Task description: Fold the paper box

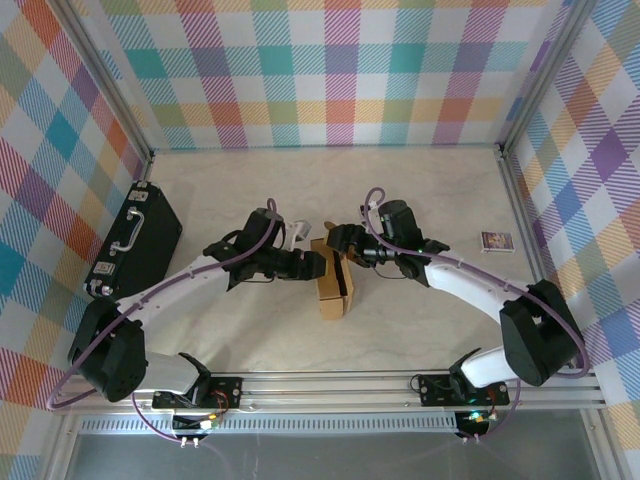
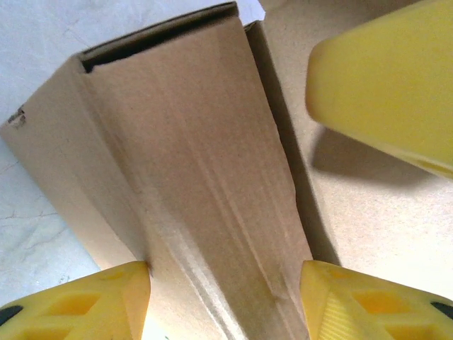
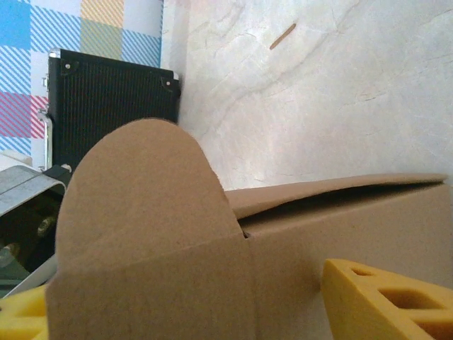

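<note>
Mid-table, paper box partly folded, rounded flap up, contents hidden.

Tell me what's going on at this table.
Two robot arms are working on the paper box, a partly folded brown cardboard piece in the middle of the table. The left hand has its fingers on either side of one long panel. The right hand is at the far end, by a rounded flap that is not tucked in. Whether either hand is squeezing is unclear. The box is not closed yet. A black case sits off to the left.
</note>
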